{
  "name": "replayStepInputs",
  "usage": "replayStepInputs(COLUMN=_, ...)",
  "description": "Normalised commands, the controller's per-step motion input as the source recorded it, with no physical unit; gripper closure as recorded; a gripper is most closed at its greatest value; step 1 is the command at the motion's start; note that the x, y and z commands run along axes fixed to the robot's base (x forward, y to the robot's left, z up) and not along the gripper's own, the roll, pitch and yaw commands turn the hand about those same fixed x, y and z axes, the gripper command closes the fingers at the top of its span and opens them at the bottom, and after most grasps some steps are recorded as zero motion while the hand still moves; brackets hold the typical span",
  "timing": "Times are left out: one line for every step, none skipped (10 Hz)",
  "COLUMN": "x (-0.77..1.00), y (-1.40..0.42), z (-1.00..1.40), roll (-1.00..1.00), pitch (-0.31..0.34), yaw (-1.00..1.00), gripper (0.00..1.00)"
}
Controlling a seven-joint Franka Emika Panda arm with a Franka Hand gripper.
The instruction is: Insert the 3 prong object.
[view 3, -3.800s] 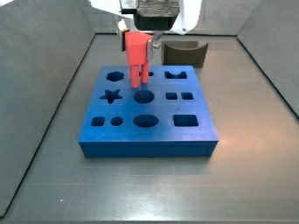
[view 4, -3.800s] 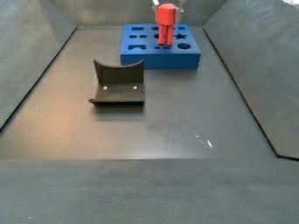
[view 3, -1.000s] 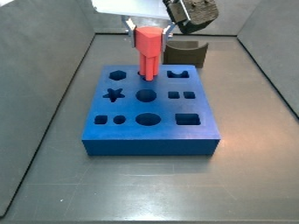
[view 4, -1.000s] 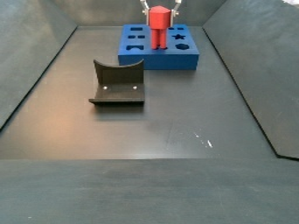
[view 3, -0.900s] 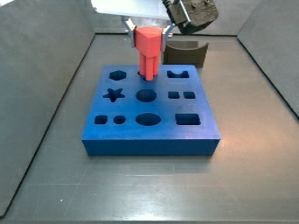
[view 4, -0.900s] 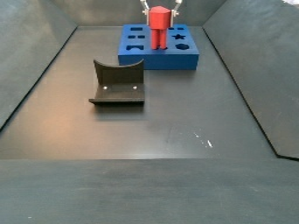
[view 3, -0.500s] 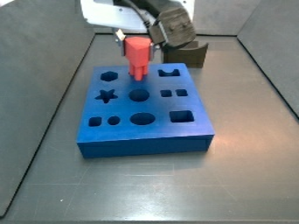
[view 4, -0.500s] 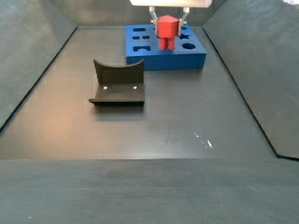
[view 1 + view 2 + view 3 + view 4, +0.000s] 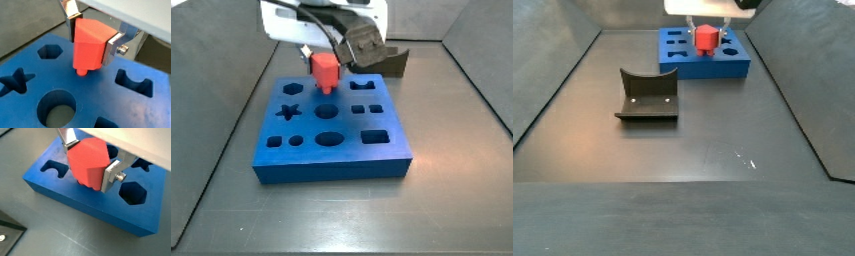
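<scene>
My gripper (image 9: 92, 36) is shut on the 3 prong object (image 9: 89, 44), a bright red blocky peg held upright. Both wrist views show the peg (image 9: 87, 159) clamped between the silver fingers (image 9: 111, 175). It stands over the back row of the blue block (image 9: 325, 140), between the hexagon hole (image 9: 50, 50) and the arch hole (image 9: 133, 83). One rounded prong tip (image 9: 80, 73) shows at the block's top face. The hole under the peg is hidden. Both side views show the gripper (image 9: 325, 60) low over the block (image 9: 707, 66) with the peg (image 9: 708, 37).
The dark grey fixture (image 9: 647, 95) with a curved back stands on the floor apart from the block; in a side view it sits behind the gripper (image 9: 389, 62). Grey walls (image 9: 225, 60) enclose the dark floor. Star (image 9: 15, 82) and round (image 9: 59, 107) holes lie nearby.
The gripper has come down with the peg, bringing its lower end to the block's top face. The blue block has shifted slightly sideways on the floor.
</scene>
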Motion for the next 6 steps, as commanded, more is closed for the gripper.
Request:
replayStepInputs(x=-0.02, y=-0.02, z=-0.21, roll=-0.43, pitch=0.0, yaw=-0.09, gripper=1.0)
replayStepInputs(x=0.0, y=-0.01, z=-0.11, roll=-0.47, pitch=0.0, yaw=-0.13, gripper=1.0)
replayStepInputs(x=0.0, y=0.0, z=-0.17, roll=-0.45, pitch=0.0, yaw=-0.11, gripper=1.0)
replayStepInputs(x=0.0, y=0.06, z=0.0, roll=-0.04, pitch=0.0, yaw=0.0, gripper=1.0)
replayStepInputs(x=0.0, y=0.0, z=0.0, roll=0.0, pitch=0.0, yaw=0.0, gripper=1.0)
replayStepInputs(x=0.0, y=0.0, z=0.0, roll=0.0, pitch=0.0, yaw=0.0, gripper=1.0)
